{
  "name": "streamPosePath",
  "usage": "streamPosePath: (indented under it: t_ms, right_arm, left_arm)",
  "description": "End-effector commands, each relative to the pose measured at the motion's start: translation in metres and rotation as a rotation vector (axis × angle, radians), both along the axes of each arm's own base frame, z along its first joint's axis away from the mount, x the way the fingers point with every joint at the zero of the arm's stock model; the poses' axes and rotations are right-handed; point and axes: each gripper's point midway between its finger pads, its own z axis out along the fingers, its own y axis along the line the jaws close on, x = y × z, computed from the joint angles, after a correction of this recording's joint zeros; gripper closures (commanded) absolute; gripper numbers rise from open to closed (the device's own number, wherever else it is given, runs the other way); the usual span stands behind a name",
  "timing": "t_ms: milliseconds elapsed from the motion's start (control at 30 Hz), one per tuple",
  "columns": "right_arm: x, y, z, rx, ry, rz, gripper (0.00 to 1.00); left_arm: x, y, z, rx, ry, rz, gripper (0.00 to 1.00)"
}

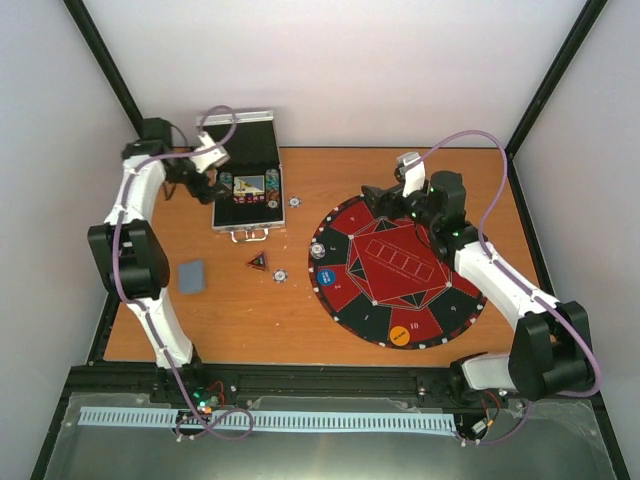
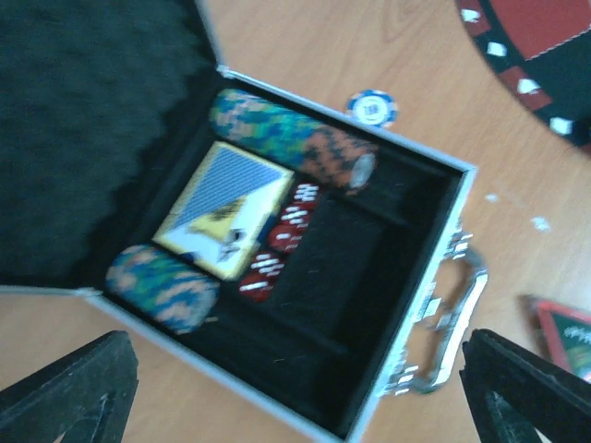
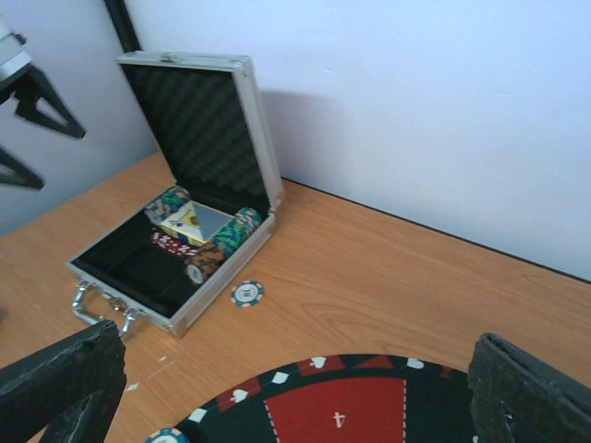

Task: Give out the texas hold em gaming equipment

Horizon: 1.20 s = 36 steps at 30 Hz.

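The distributing is partly done, judging by what is already lying out. A blue marker disc [image 1: 325, 279] and an orange marker disc [image 1: 400, 336] are sitting on the round mat [image 1: 400, 255] on the right half of the worktop. One poker chip [image 1: 318, 251] is resting at the mat's left rim, and another chip [image 1: 281, 274] is lying on bare wood just beside it. A grey-blue card [image 1: 192, 276] is lying near the left edge.

The left gripper [image 2: 295, 337] is hovering over the open case [image 3: 231, 272] at the far edge, toward the far-left corner, with its fingers spread wide and gripping nothing. Below it are two chip rows [image 2: 286, 138], a card deck [image 2: 222, 208] and red dice [image 2: 277, 245]. A loose chip [image 2: 372, 108] is lying just outside the case wall.

The right gripper [image 3: 297, 337] is waiting above the mat's far side, also wide apart and empty.

The step in hand looks like fetching the next item. That is calling for the left gripper to descend into a compartment, clearing the case walls, and pinch a chip or the deck squarely.
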Motion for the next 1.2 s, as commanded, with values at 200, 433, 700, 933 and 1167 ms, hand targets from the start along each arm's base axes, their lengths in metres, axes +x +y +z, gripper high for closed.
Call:
streamPosePath:
  t_ms: [200, 433, 700, 933, 1167]
  right_arm:
    - [-0.018, 0.011, 0.02, 0.016, -0.089, 0.108, 0.0]
    - [-0.019, 0.011, 0.019, 0.005, -0.092, 0.106, 0.0]
    - [-0.018, 0.012, 0.017, 0.0, -0.082, 0.112, 0.0]
    - [-0.017, 0.014, 0.013, 0.003, -0.068, 0.123, 0.0]
    - [-0.016, 0.018, 0.011, 0.004, -0.054, 0.145, 0.0]
  left_arm:
    - [0.054, 0.039, -0.046, 0.088, -0.239, -0.302, 0.29]
    - [0.072, 0.042, -0.068, 0.125, -0.276, -0.314, 0.35]
    - [0.091, 0.048, -0.105, 0.216, -0.251, -0.279, 0.45]
    - [0.1, 0.048, -0.118, 0.211, -0.243, -0.274, 0.5]
    - [0.105, 0.048, -0.13, 0.212, -0.228, -0.246, 0.57]
